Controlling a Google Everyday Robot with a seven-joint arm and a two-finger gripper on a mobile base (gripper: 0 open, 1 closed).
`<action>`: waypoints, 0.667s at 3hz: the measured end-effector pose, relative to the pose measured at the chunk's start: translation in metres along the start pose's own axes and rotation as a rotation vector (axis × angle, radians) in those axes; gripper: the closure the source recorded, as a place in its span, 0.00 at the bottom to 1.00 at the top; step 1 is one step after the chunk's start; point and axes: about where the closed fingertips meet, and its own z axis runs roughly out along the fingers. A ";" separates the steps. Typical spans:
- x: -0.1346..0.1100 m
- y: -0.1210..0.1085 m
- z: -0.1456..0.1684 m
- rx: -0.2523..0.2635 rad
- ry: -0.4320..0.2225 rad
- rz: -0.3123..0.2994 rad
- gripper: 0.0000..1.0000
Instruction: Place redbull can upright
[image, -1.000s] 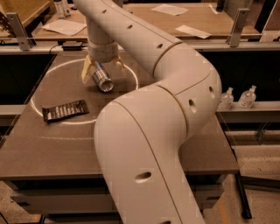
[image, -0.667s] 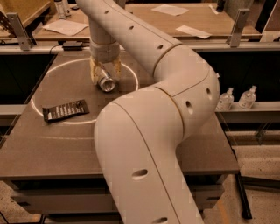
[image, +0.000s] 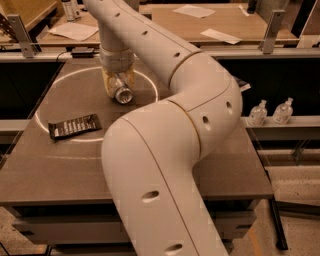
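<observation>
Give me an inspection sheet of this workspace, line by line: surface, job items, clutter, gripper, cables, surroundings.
Surface: brown table with a white ring marked on it.
Job's things: redbull can, tilted with one end toward the camera, not yet upright.
Clutter: flat dark wrapper lying left of the can, apart from it.
Gripper: gripper over the ring's far side, jaws closed on the can.
Cables: a dark one along the rail at the back left.
Surroundings: two small bottles on the right ledge; papers on the benches behind.
</observation>
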 end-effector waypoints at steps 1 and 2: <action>0.003 0.011 -0.016 0.000 -0.021 -0.071 1.00; 0.022 0.015 -0.047 0.002 -0.060 -0.070 1.00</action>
